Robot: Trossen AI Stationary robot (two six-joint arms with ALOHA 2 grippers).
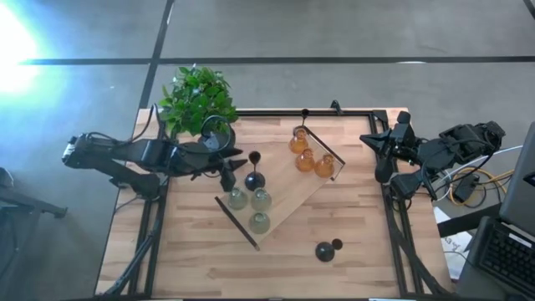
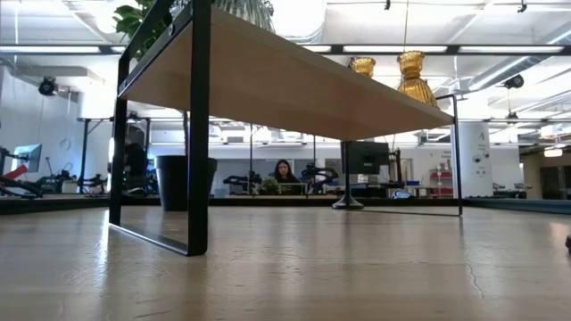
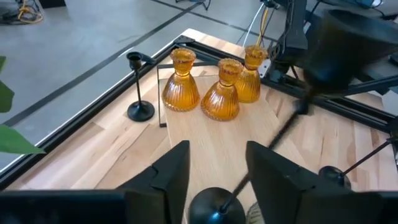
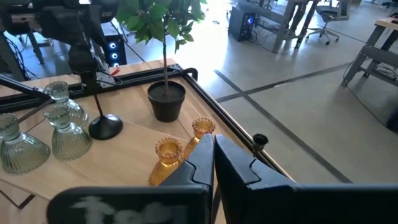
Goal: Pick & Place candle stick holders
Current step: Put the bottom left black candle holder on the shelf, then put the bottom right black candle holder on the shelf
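Note:
A raised wooden board (image 1: pixel 288 201) stands on the table. Three amber holders (image 1: pixel 311 155) stand at its far right end and also show in the left wrist view (image 3: pixel 214 87). Three green-grey holders (image 1: pixel 251 205) stand at its near left end. One black holder (image 1: pixel 255 178) stands upright on the board by its round base (image 3: pixel 214 205). My left gripper (image 1: pixel 227 174) is open, its fingers just left of that holder; I see no touch. A second black holder (image 1: pixel 303 117) stands on the table at the far edge. A third (image 1: pixel 326 249) stands on the table in front. My right gripper (image 4: pixel 213 155) is shut and empty at the table's right edge.
A black pot with a green plant (image 1: pixel 219 134) stands at the far left, right behind my left arm. The board rests on a black metal frame (image 2: pixel 198 134). The table's black rim (image 1: pixel 368 113) runs along the far side. Cables lie beyond the right edge.

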